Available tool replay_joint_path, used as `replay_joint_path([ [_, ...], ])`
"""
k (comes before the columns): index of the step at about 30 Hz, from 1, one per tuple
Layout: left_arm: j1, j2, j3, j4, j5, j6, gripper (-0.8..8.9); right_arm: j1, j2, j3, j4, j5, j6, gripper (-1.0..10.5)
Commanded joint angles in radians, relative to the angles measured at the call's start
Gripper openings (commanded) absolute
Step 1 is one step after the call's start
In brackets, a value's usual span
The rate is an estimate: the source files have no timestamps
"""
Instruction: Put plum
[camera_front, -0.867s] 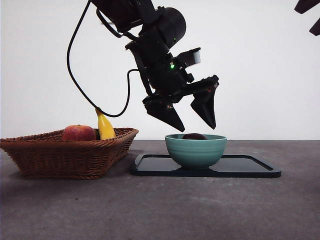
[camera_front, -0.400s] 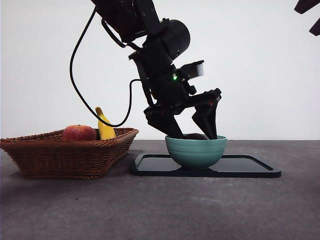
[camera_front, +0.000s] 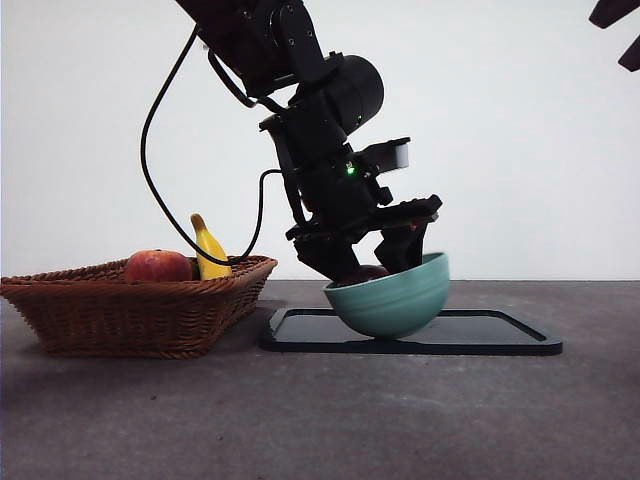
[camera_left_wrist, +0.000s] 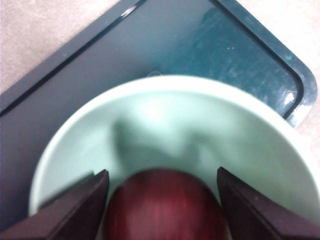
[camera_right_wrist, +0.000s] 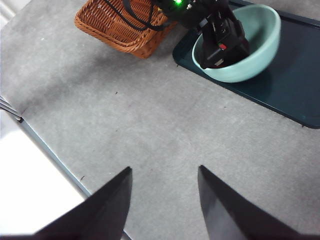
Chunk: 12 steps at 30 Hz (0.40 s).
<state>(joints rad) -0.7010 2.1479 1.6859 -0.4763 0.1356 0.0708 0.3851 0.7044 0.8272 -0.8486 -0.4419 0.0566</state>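
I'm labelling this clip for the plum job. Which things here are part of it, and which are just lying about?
In the job:
plum, in the bowl
left hand, jaws either side of the plum
bowl, tilted
tray under the bowl

Lying about:
basket
red fruit and banana in the basket
right hand, waiting, open

Plum (camera_left_wrist: 162, 207) in tilted bowl (camera_front: 390, 296) on tray (camera_front: 500, 338), basket (camera_front: 130, 310) with banana (camera_front: 209, 252) to its left.
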Motion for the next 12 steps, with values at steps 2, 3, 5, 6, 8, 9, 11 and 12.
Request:
replay_joint_path([
  [2,-0.012,0.029,0.028,0.004,0.001,0.019,3.34,0.005,0.006,0.007,0.01,0.005,-0.013,2.1],
  [3,-0.012,0.029,0.029,0.004,0.001,0.019,3.34,0.005,0.006,0.007,0.01,0.005,-0.013,2.1],
  [5,-0.012,0.029,0.039,0.001,0.001,0.019,3.34,0.005,0.006,0.007,0.01,0.005,-0.014,2.1],
  [6,-0.012,0.029,0.043,0.001,0.001,0.019,3.34,0.005,0.006,0.007,0.01,0.005,-0.016,2.1],
  [8,-0.013,0.029,0.063,-0.006,0.001,0.019,3.18,0.005,0.006,0.007,0.01,0.016,-0.016,2.1],
  [9,-0.013,0.029,0.073,-0.009,0.001,0.019,2.67,0.005,0.006,0.007,0.01,0.031,-0.017,2.1],
  [11,-0.013,0.029,0.079,-0.01,0.001,0.02,2.13,0.005,0.006,0.007,0.01,0.035,-0.017,2.1],
  [12,-0.013,0.029,0.079,-0.019,0.001,0.02,2.14,0.005,0.006,0.007,0.01,0.035,-0.017,2.1],
])
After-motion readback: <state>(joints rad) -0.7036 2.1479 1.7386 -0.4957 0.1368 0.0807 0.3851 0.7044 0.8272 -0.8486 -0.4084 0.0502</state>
